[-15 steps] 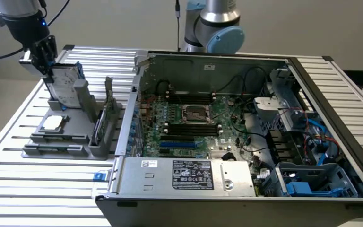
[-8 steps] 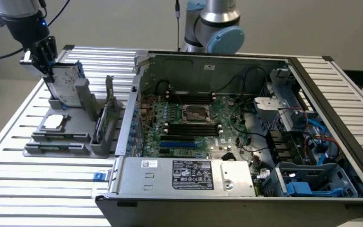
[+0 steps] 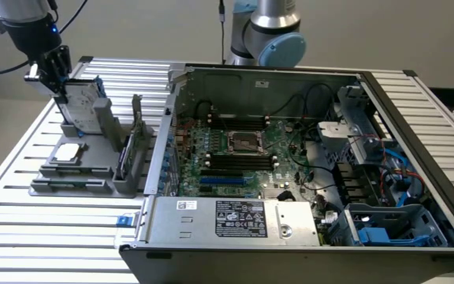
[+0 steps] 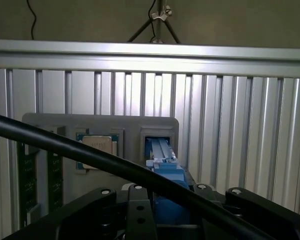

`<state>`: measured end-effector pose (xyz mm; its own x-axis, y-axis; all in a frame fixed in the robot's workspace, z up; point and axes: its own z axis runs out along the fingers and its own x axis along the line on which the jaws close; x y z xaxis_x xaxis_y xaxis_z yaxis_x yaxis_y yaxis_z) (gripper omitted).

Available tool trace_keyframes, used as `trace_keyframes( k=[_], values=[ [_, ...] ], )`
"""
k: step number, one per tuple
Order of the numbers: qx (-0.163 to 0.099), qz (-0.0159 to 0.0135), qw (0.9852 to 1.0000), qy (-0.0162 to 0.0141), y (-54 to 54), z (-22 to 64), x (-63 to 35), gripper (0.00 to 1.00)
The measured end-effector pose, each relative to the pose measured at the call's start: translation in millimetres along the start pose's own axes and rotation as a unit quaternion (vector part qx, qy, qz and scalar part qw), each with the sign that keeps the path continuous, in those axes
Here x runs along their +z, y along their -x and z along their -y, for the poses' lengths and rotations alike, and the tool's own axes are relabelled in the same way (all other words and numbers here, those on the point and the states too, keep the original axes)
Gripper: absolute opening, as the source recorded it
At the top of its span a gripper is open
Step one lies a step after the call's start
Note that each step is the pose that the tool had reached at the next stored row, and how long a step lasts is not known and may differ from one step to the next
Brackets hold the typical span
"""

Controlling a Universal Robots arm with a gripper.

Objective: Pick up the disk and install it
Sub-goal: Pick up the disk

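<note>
hand on upright disk

Silver-grey disk with blue edging, apparently white-labelled; black gripper at its eleven o'clock. Grey holder on a silver ribbed table. Green motherboard at the holder's three o'clock.

wall: plain, pale | table: ribbed aluminium slats | tripod: beyond table's far edge | light: even
</note>
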<state>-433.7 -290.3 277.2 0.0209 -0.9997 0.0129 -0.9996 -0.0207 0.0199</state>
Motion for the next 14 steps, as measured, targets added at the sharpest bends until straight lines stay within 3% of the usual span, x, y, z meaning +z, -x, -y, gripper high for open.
trace_keyframes(
  k=[14],
  values=[
    [0.006,0.0002,1.0000,0.0001,-0.1,0.0,0.3,0.33]
  ],
)
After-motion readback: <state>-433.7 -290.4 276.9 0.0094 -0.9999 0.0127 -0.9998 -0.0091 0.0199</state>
